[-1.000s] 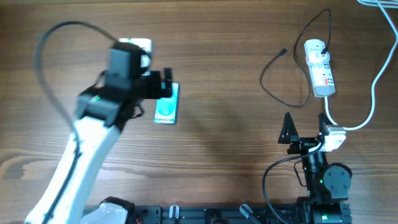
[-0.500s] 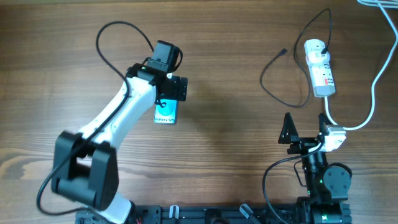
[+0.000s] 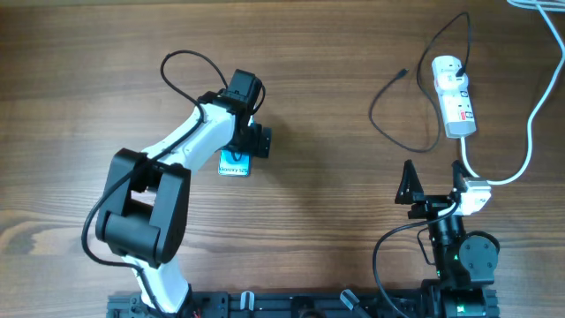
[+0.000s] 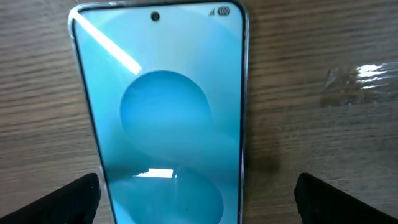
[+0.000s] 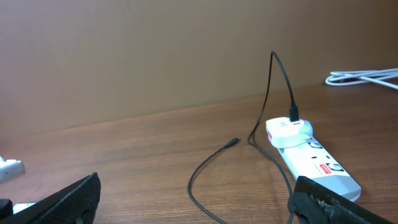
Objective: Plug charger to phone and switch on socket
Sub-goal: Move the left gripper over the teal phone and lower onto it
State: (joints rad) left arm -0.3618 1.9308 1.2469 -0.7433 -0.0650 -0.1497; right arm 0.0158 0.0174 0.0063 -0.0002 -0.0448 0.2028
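Brown wood makes the one big table (image 3: 335,44). I count two robot arms. The left arm (image 3: 177,146) reaches up from the bottom left of the overhead view. The right arm (image 3: 455,247) sits folded at the bottom right.

One left gripper (image 3: 254,141) hangs over the phone, a bit left of the middle. Its fingers are spread wide, one on each side of the phone, and they hold nothing. One right gripper (image 3: 439,190) is spread wide too, with nothing in it.

One white socket (image 3: 453,108) lies at the upper right. One thick white cord (image 3: 530,124) runs from it. One thin black charger (image 3: 397,119) is plugged into its top and loops to the left of it.

One blue phone (image 3: 235,162) lies flat, screen up. The charger's one small tip (image 3: 403,73) lies bare on the wood, well apart from the phone.
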